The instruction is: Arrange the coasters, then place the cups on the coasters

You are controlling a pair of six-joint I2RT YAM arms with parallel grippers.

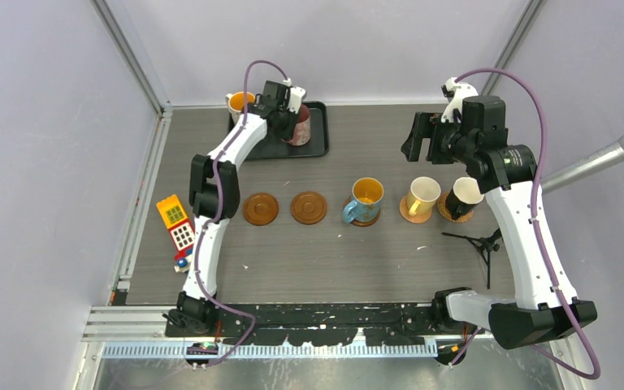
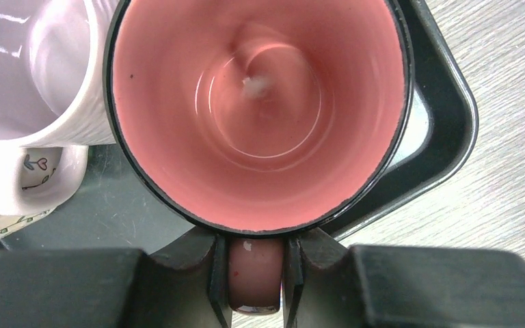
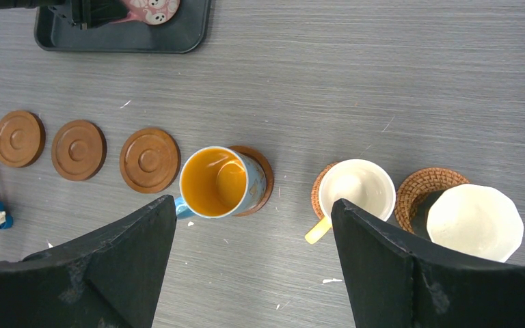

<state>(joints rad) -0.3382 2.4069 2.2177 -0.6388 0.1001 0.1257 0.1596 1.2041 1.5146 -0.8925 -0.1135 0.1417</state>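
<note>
My left gripper [image 2: 256, 270] is shut on the handle of the pink cup [image 2: 260, 109], which stands on the black tray [image 2: 444, 102] beside a lilac cup [image 2: 27, 68] and a white patterned cup [image 2: 20, 178]. From above, that gripper [image 1: 280, 104] is at the tray's back, with the pink cup [image 1: 299, 123] and a white cup with orange inside [image 1: 240, 101]. Three bare brown coasters [image 3: 78, 149] lie in a row. The blue cup [image 3: 222, 181], cream-yellow cup [image 3: 354, 188] and black cup [image 3: 475, 220] each stand on a coaster. My right gripper [image 3: 253, 205] hangs open and empty above them.
A toy of coloured blocks [image 1: 176, 227] lies at the table's left edge. A small black tripod [image 1: 479, 244] stands near the right arm, and a microphone [image 1: 609, 158] pokes in from the right. The left arm [image 1: 211, 195] crosses over the row's left end.
</note>
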